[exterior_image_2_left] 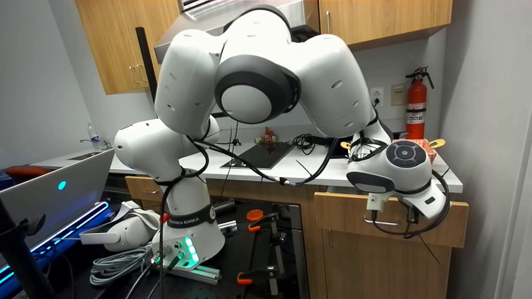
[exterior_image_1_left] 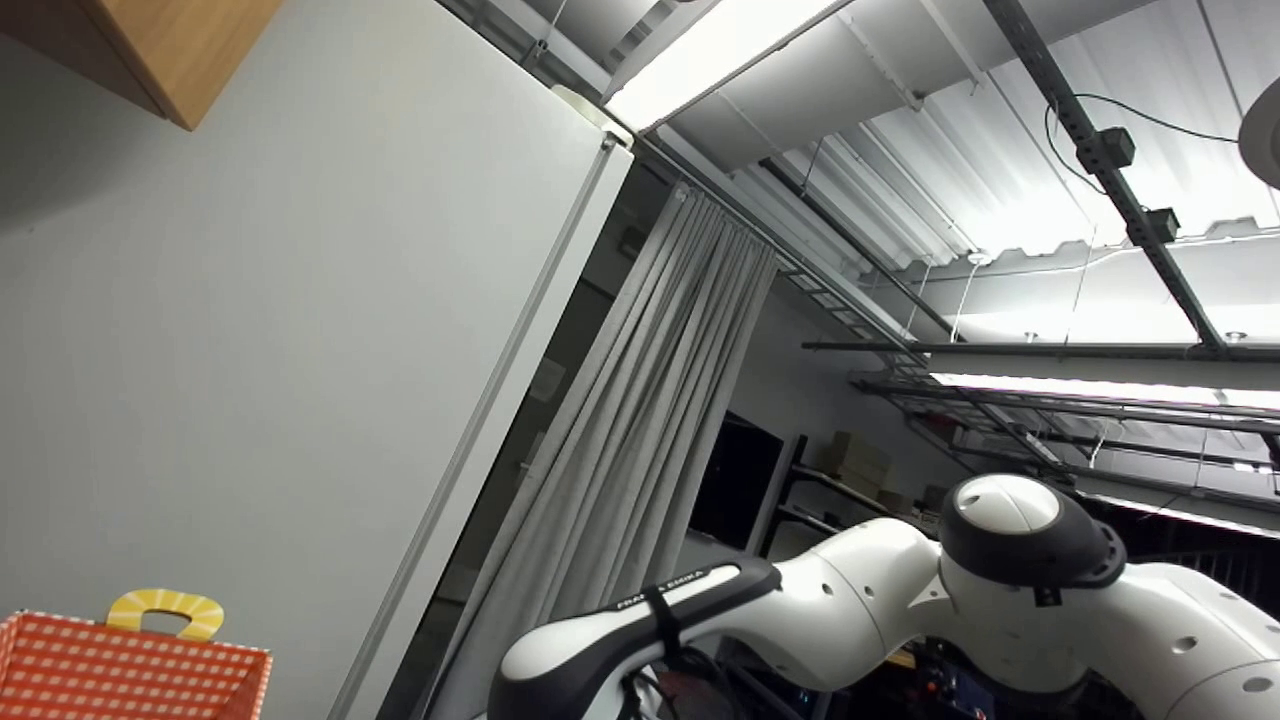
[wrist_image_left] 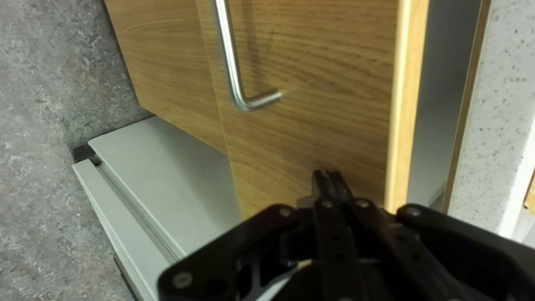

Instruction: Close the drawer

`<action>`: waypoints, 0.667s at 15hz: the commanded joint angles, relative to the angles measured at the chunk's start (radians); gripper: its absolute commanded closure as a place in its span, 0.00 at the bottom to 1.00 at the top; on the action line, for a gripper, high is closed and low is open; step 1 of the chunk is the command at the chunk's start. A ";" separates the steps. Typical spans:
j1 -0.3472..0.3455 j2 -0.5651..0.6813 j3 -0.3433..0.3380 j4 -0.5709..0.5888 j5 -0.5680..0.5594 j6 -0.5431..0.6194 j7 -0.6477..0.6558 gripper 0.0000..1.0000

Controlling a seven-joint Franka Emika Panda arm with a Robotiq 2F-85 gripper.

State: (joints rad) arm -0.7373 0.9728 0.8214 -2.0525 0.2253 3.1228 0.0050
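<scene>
Pointing toward the face of the light-brown wood-grain drawer (wrist_image_left: 317, 129), the black two-fingered gripper (wrist_image_left: 328, 174) is clenched, its fingertips (wrist_image_left: 320, 180) together, beyond one end of the bent silver metal handle (wrist_image_left: 232, 54) — whether they touch the wood I cannot tell. The drawer stands partly pulled out beneath the speckled white countertop (wrist_image_left: 495, 108), a gap showing behind its face in the wrist view.

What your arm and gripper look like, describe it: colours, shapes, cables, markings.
The arm is white and rounded, with dark grey joint covers. Black cables run along it under black straps. A dark base band reads FRANKA EMIKA, partly covered. The gripper is black, with slim fingers and greyish screw heads.
</scene>
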 commanded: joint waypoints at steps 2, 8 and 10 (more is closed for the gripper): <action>0.042 0.130 0.032 0.091 -0.032 -0.013 -0.034 1.00; 0.096 0.120 -0.003 0.117 -0.050 -0.061 -0.024 1.00; 0.106 0.074 -0.038 0.087 -0.043 -0.070 -0.018 1.00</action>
State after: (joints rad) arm -0.6467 1.0914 0.8218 -1.9578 0.1855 3.0963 -0.0063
